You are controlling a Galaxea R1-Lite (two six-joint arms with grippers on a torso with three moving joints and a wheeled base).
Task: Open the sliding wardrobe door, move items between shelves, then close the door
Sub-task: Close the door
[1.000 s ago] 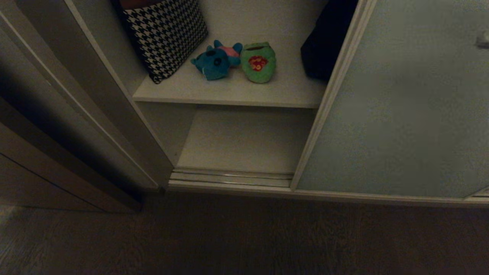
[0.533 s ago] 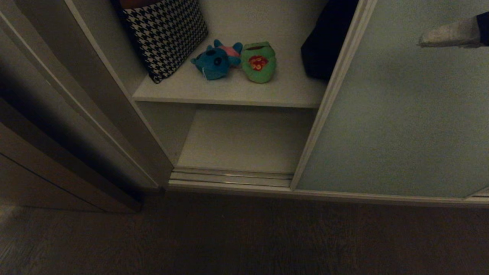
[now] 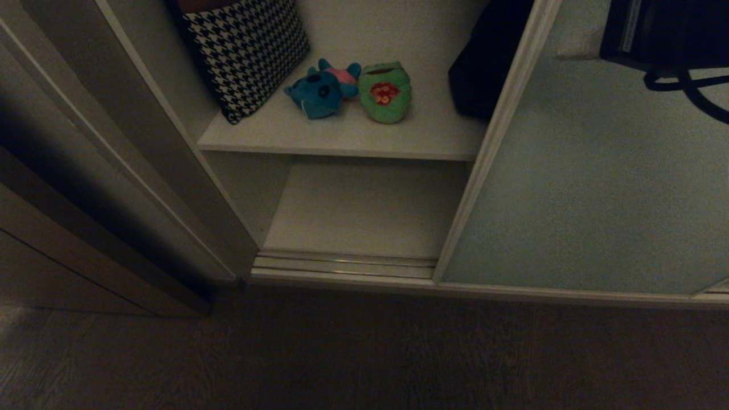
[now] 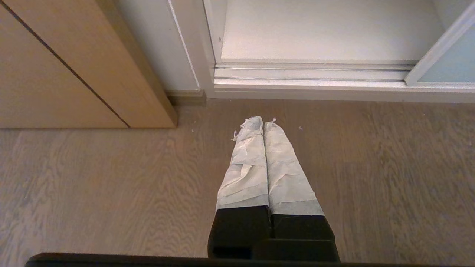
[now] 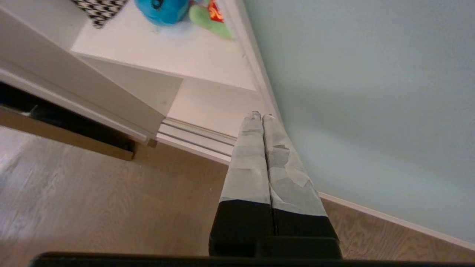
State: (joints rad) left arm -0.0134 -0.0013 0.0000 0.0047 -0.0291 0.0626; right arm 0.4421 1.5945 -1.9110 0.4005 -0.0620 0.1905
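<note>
Sliding wardrobe door slid right, exposing the upper shelf where the teal toy and green toy lie touching; right pincer, closed and empty, hangs before the door, left pincer closed, parked above the floor.

The sliding wardrobe door is a matt, pale grey-green panel, smooth and without sheen, edged by a slim frame of satin, silvery metal. The floor rail looks like brushed metal with a faint gleam. The shelves are smooth, matt white board. The blue toy and the green toy are soft plush cloth. On the left, a houndstooth cushion is woven fabric. The floor is wood-grain plank, matt. Both grippers' fingers are wrapped in wrinkled, pale cloth-like tape over black plastic.
</note>
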